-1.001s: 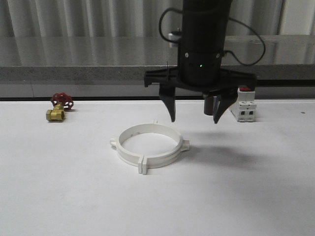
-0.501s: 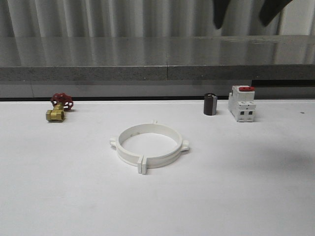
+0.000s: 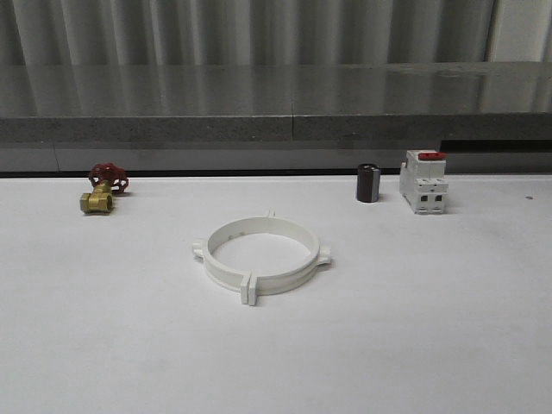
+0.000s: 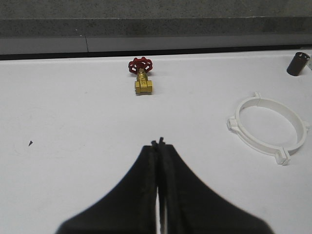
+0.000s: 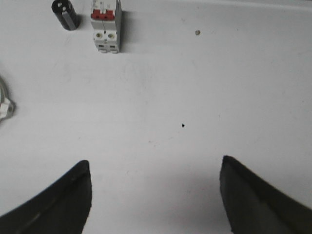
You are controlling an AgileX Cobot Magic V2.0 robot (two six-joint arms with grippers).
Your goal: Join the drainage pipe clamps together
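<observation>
Two white plastic half-ring drainage pipe clamps (image 3: pixel 261 257), joined into one ring, lying flat right of and nearer than the brass valve with red handwheel (image 3: pixel 103 188). Probably light, stiff, slippery; best pinched across the band wall. Left gripper (image 4: pixel 159 144) clenched empty; right gripper (image 5: pixel 155 165) released, wide apart.

White table (image 3: pixel 103 345), mostly bare. Brass valve (image 3: pixel 97 201) with red handwheel (image 3: pixel 109 177) sits far left near the back edge, lying on its side. Small dark cylinder (image 3: pixel 368 183) stands upright at back right, just beside the white breaker (image 3: pixel 423 183), not touching it. Breaker has a red switch (image 3: pixel 430 156) on top and 2 poles showing. Grey stone ledge (image 3: pixel 259 112) runs along behind the table, ribbed metal wall (image 3: pixel 216 30) above it.
</observation>
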